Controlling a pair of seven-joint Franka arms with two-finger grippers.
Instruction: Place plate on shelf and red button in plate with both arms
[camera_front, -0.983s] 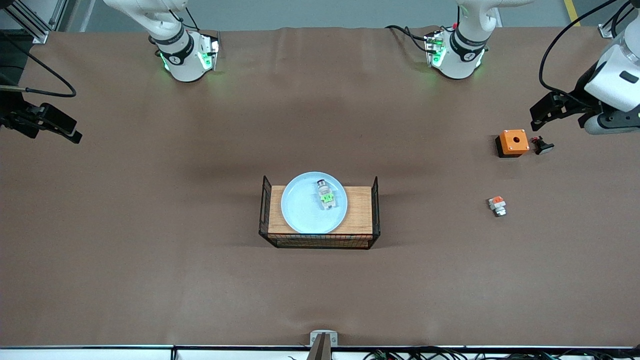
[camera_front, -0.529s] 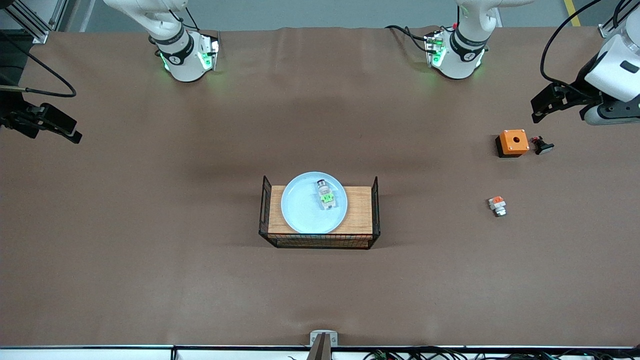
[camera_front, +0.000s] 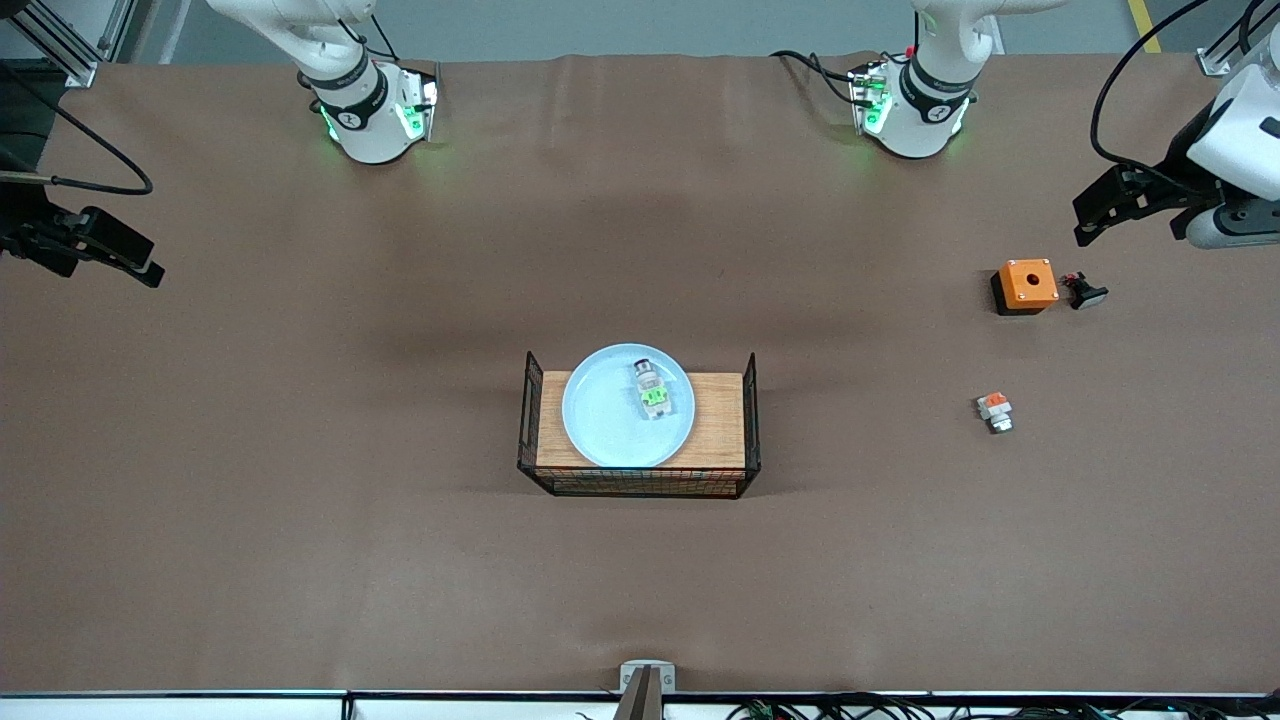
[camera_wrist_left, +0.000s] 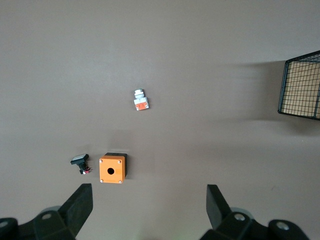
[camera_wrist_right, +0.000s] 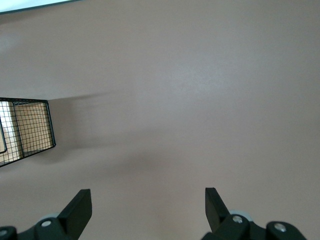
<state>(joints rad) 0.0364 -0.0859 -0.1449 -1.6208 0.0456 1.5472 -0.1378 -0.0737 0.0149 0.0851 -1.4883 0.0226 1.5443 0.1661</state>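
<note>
The pale blue-white plate (camera_front: 610, 415) lies on a wooden board inside a black wire basket (camera_front: 750, 420) at the table's middle. The red button (camera_front: 652, 392), with its green block, lies on the plate. My left gripper (camera_front: 1085, 222) is open and empty in the air at the left arm's end of the table, beside the orange box; its wrist view (camera_wrist_left: 150, 197) shows bare table between the fingers. My right gripper (camera_front: 140, 262) is open and empty over the right arm's end of the table, and its wrist view (camera_wrist_right: 148, 200) also shows bare table and the basket's end.
An orange box with a hole (camera_front: 1026, 285) (camera_wrist_left: 112, 169) and a small black piece with a pale head (camera_front: 1085, 291) (camera_wrist_left: 80, 162) sit near the left gripper. A small unit with an orange block (camera_front: 995, 410) (camera_wrist_left: 140, 100) lies nearer the front camera. The basket's end shows in both wrist views (camera_wrist_left: 300, 85) (camera_wrist_right: 30, 130).
My left gripper has drawn back from the orange box toward the table's edge at the left arm's end. The right arm, plate and button have not moved.
</note>
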